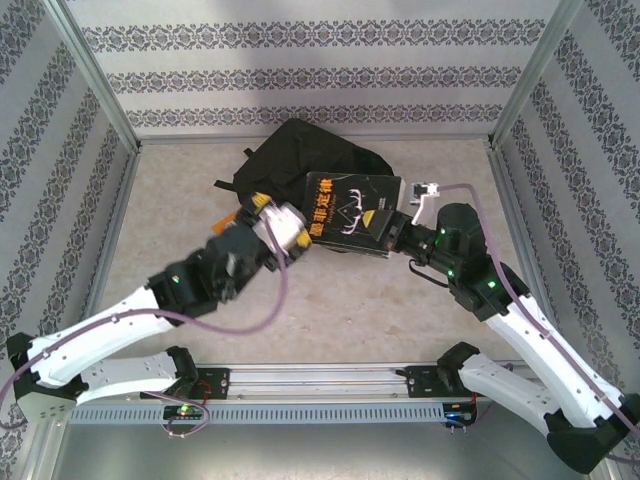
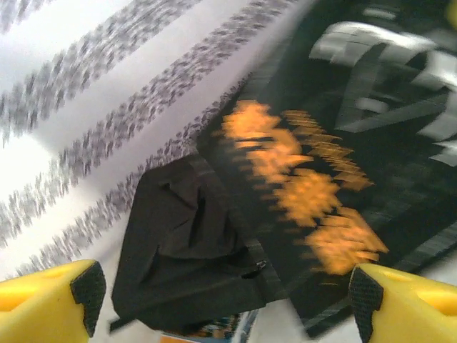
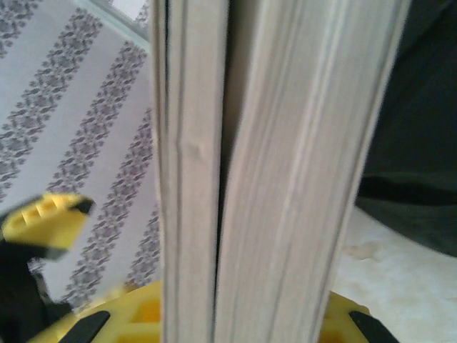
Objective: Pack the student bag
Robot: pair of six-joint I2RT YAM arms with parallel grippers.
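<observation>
The student bag, a large black soft backpack, lies at the far middle of the table, and its dark fabric spreads ahead of my left gripper. A black book with orange lettering and a white antler drawing is held in front of the bag, tilted. My right gripper is shut on its right edge. Two slabs of pale page edges, a thin one and a thick one, stand between that gripper's yellow jaws. My left gripper hangs open just left of the book, its fingers wide apart and holding nothing.
A small orange and colourful flat item peeks out under the bag's near edge, beside the left gripper. Patterned walls on metal posts close in the table on three sides. Bare beige tabletop lies between the arms.
</observation>
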